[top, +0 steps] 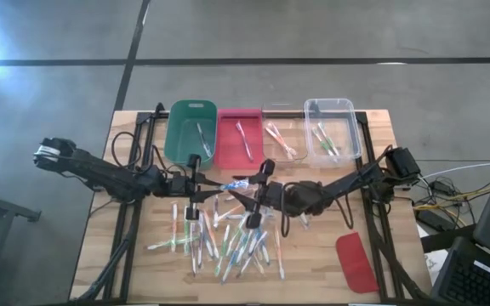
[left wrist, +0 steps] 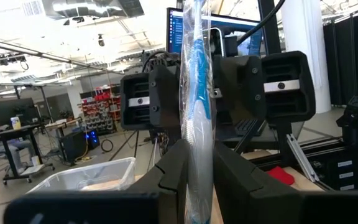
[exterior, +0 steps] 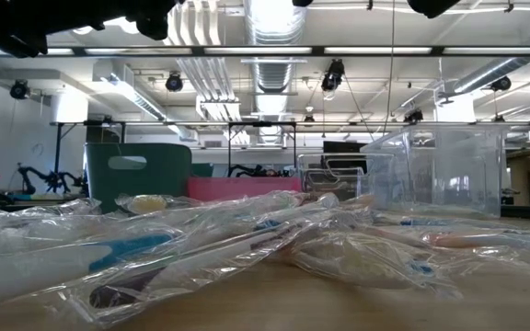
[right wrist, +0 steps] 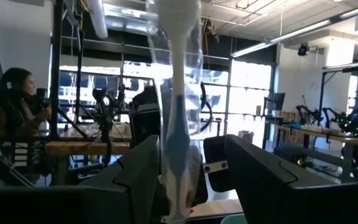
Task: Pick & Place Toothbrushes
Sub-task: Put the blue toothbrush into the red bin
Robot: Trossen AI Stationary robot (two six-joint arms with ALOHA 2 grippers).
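One toothbrush [top: 238, 183], pale with a blue accent and sealed in a clear wrapper, hangs in the air between my two grippers above the table's middle. My left gripper [top: 219, 184] reaches it from the left and my right gripper [top: 251, 186] from the right; only the left is shut on it. In the left wrist view the toothbrush [left wrist: 197, 93] stands up between my fingers with the right gripper's body right behind it. Several wrapped toothbrushes [top: 224, 234] lie heaped on the table below; the same heap [exterior: 201, 244] fills the low view. My left gripper [left wrist: 199, 180] pinches the wrapped toothbrush's lower part [left wrist: 199, 155] between its two fingers, level from the table's left, fingers along it. The toothbrush is lifted clear. My right gripper [right wrist: 182, 180] is part open around the same toothbrush at its blue-striped handle [right wrist: 178, 143], level from the right. The pale end [right wrist: 174, 25] points away past the fingertips.
Along the far edge stand a green bin [top: 190, 130], a red bin [top: 239, 136] and two clear bins [top: 283, 140] [top: 330, 127], each with a toothbrush or two inside. A flat red lid [top: 356, 262] lies near the right front. People sit at desks beyond the table.
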